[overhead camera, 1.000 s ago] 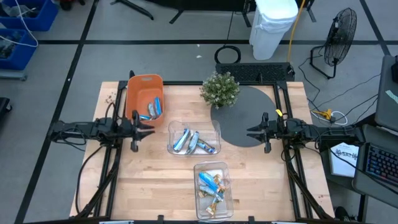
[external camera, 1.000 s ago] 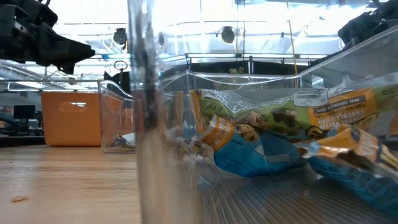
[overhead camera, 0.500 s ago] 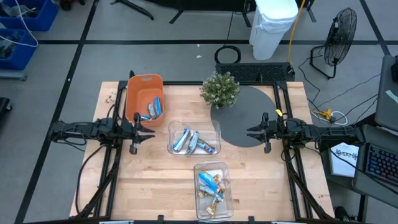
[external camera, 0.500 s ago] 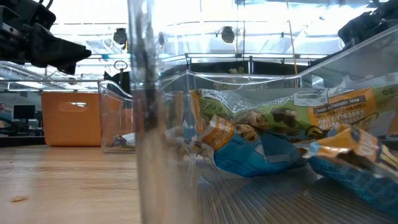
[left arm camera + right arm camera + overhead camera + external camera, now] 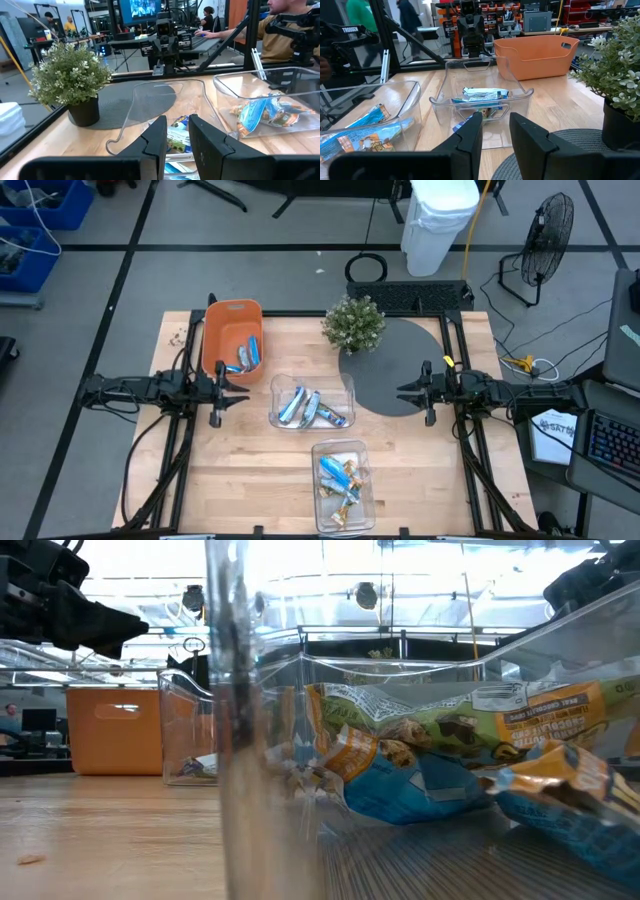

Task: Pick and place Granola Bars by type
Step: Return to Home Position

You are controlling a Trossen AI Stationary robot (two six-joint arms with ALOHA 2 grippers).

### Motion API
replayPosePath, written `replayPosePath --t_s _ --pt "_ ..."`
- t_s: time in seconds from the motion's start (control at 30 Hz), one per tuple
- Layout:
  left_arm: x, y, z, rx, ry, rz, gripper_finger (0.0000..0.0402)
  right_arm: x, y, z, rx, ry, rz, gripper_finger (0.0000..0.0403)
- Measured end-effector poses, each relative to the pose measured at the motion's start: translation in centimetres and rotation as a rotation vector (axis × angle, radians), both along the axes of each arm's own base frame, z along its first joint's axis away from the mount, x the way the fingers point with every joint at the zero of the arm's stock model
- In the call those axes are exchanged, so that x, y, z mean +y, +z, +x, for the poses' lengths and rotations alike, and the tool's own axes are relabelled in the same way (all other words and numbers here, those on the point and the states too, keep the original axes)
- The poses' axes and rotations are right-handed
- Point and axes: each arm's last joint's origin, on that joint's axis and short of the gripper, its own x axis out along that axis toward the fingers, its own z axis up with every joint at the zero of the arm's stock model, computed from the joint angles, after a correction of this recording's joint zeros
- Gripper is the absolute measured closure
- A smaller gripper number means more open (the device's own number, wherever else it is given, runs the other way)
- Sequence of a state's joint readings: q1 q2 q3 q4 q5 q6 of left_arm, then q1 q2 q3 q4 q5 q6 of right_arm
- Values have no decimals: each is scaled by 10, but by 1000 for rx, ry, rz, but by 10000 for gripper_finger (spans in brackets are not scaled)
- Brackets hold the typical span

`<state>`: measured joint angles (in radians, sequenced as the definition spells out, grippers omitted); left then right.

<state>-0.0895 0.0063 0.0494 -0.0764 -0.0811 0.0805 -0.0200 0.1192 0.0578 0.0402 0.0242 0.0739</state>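
Note:
Granola bars lie in three bins. Blue-and-silver ones sit in the orange bin [image 5: 232,338] at the far left and in the middle clear bin [image 5: 311,405], where bars [image 5: 485,93] rest on its floor. Gold and blue bars [image 5: 340,480] fill the near clear bin [image 5: 343,505]. My left gripper [image 5: 240,388] hangs level above the table, left of the middle bin, its fingers [image 5: 177,122] a narrow gap apart with nothing between them. My right gripper [image 5: 405,392] hangs level over the grey mat, fingers [image 5: 495,120] likewise slightly apart and empty.
A potted plant [image 5: 354,323] stands at the far middle, at the edge of a round grey mat [image 5: 395,368]. Bare wood lies at the near left [image 5: 240,480] and near right. The near bin fills the low view [image 5: 450,760]. People sit beyond the table.

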Motion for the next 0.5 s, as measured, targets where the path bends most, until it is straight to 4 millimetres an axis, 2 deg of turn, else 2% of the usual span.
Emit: replayPosePath --t_s 0.5 --pt "0 0 0 -9 7 -11 314 0 0 0 0 0 0 314"
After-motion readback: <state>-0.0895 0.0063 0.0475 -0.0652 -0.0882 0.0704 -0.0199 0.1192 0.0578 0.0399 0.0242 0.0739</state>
